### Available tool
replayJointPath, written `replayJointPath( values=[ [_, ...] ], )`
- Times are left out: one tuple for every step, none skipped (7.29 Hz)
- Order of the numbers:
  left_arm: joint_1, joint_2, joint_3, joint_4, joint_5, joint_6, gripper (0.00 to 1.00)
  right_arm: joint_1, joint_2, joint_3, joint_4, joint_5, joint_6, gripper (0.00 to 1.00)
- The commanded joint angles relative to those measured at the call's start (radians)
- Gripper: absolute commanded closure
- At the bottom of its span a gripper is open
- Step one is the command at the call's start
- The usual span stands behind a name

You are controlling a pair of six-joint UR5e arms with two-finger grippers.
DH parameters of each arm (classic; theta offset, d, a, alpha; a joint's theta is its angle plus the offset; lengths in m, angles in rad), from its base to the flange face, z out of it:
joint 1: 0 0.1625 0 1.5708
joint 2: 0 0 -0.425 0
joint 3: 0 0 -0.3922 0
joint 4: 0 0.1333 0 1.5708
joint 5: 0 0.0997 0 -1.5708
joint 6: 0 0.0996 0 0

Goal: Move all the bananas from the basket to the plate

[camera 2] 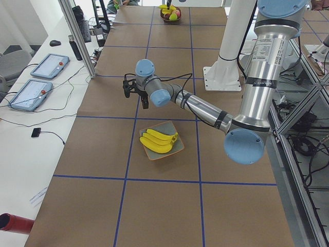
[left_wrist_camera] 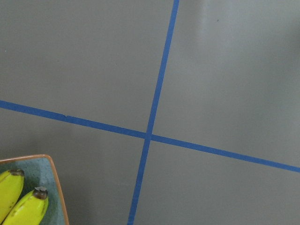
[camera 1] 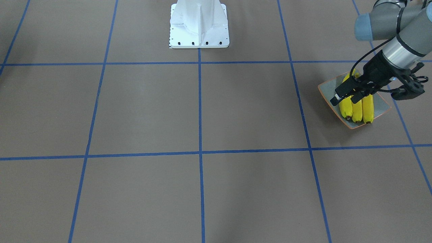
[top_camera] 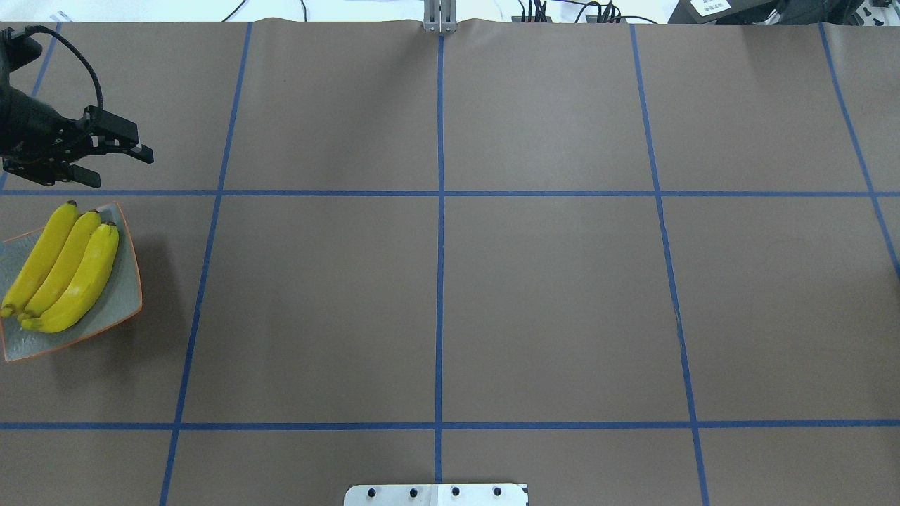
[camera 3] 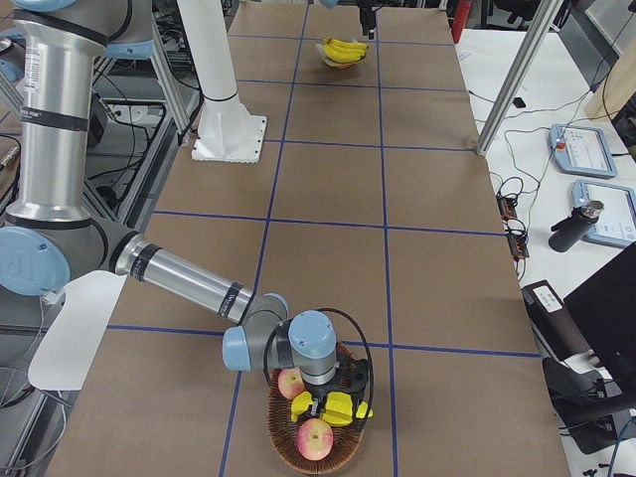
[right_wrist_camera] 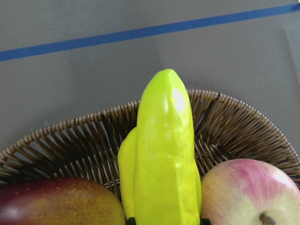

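Where my right wrist looks down, a banana (right_wrist_camera: 164, 154) fills the middle of the view, its pale yellow back close under the lens and pointing toward the woven wall of the basket (right_wrist_camera: 225, 122). It lies in the basket between a pink-and-yellow apple (right_wrist_camera: 248, 192) on one side and a red-and-yellow fruit (right_wrist_camera: 56, 201) on the other. My right claw (camera 3: 338, 397) is down inside the basket at that banana. From the side camera I cannot tell whether its fingers are closed on the fruit or only around it.

Past the basket rim lies the brown table (top_camera: 548, 281) with its blue tape lines (top_camera: 439, 281). At the far end of the table, well apart from the basket, sits the plate (top_camera: 123, 295). On it lie three bananas (top_camera: 67, 270) side by side, touching one another.

My left claw (top_camera: 121, 167) hangs in the air near the plate, its two fingers spread apart with nothing between them. Under that wrist I see only one corner of the plate and two dark banana tips.
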Motion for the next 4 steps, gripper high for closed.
replayJointPath(
  values=[
    [0.02,-0.01,0.0,0.0,0.004,-0.022,0.0,0.076,-0.003,0.014,-0.011,0.003,-0.105,1.0],
    [0.02,-0.013,0.0,0.0,0.005,-0.022,0.0,0.105,0.0,0.015,-0.015,0.004,-0.145,1.0],
    [0.02,-0.015,0.001,0.0,0.005,-0.023,0.0,0.137,0.002,0.063,-0.1,0.006,-0.194,1.0],
    [0.02,-0.019,0.001,0.001,0.001,-0.023,0.0,0.142,0.022,0.167,-0.223,0.004,-0.213,1.0]
  ],
)
